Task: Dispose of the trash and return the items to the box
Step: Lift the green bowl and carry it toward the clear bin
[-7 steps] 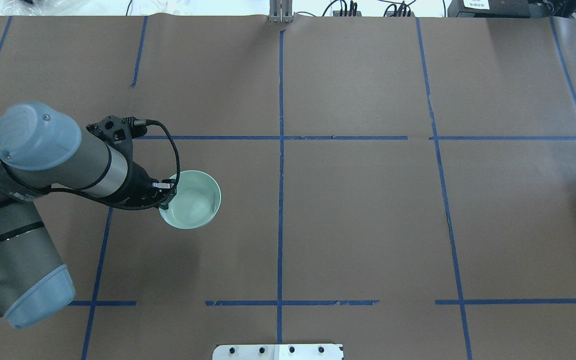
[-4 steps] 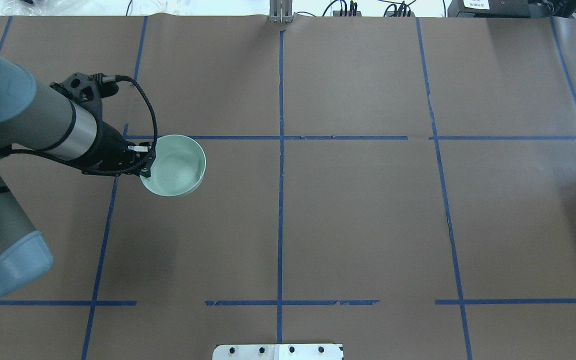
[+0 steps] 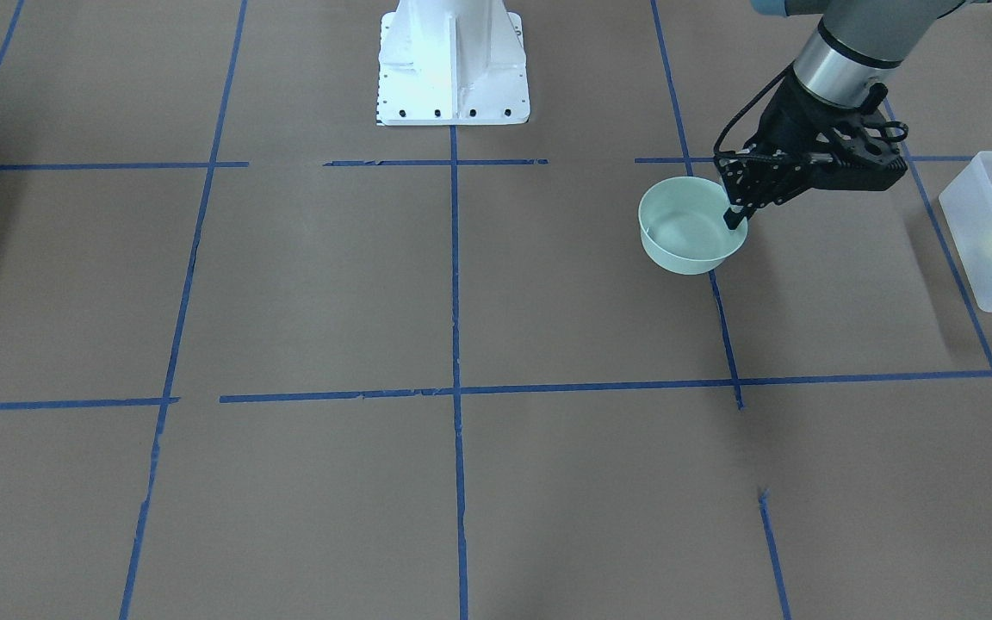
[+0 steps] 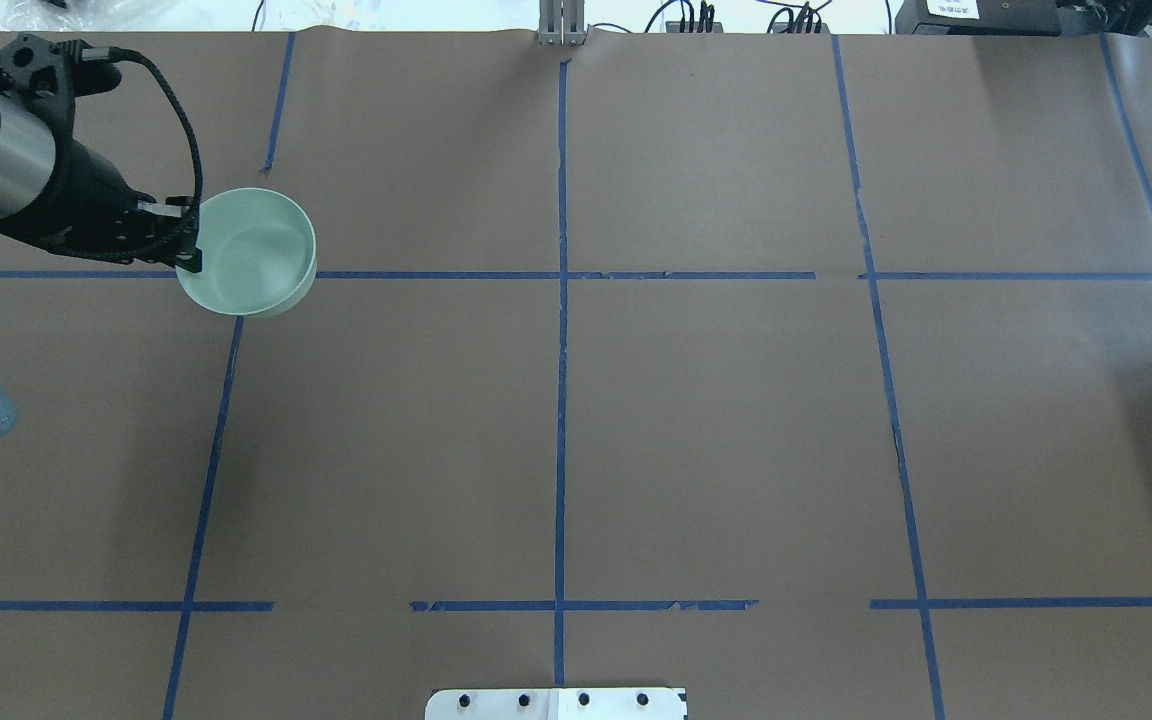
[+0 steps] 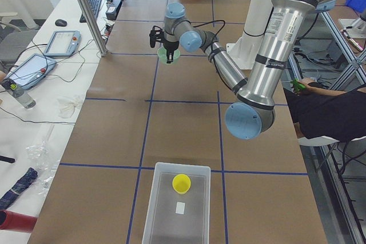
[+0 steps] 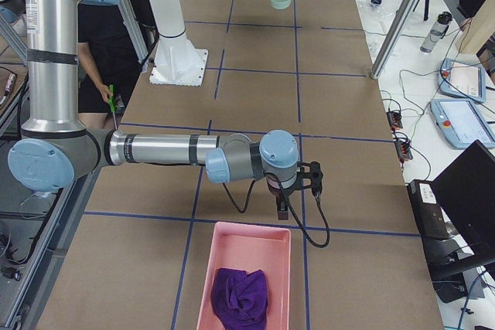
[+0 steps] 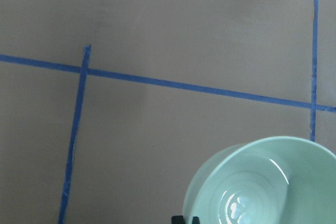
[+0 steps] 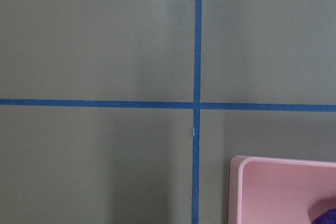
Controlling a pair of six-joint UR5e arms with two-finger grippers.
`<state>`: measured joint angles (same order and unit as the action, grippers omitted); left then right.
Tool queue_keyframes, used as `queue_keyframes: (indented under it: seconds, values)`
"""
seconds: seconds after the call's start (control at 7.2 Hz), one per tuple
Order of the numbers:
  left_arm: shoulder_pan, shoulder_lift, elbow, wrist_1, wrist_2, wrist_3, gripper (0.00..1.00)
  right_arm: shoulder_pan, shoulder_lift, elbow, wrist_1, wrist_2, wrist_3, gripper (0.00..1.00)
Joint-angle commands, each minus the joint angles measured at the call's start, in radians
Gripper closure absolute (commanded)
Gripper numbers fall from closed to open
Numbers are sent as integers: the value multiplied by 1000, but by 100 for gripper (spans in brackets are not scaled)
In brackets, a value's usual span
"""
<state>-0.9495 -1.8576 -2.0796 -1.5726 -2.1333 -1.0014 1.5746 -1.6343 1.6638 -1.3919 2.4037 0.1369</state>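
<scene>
My left gripper (image 4: pixel 186 262) is shut on the rim of a pale green bowl (image 4: pixel 254 250) and holds it over the far left part of the table. The bowl also shows in the front view (image 3: pixel 690 231) and the left wrist view (image 7: pixel 262 182), and it looks empty. The box, a translucent white tub (image 3: pixel 971 251), stands at the table's left end, apart from the bowl. A small yellow cup (image 5: pixel 182 183) lies inside it. My right gripper (image 6: pixel 282 210) hangs over the table just before a pink bin; I cannot tell whether it is open.
A pink bin (image 6: pixel 232 249) holding a purple cloth (image 6: pixel 240 293) stands at the table's right end. The white pedestal (image 3: pixel 453 60) is at the robot's side of the table. Blue tape lines cross the brown table cover. An operator sits behind the robot.
My left arm has carried the green bowl away from the robot and to the left, towards the table's left end. The grip on the rim is unchanged.
</scene>
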Motion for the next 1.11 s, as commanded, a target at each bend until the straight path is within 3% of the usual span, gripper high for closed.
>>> queue_keyframes:
  seconds: [0.0,0.28,0.97]
  values:
    - [-155,62,35,0,-98,199,100,1,1,2,-1,5,1,0]
    - [-334,133,117,0,-128,448,100,-1,2,7,2,5,3,0]
    - [-782,233,513,-9,-123,1149,100,-1,2,11,1,6,3,0]
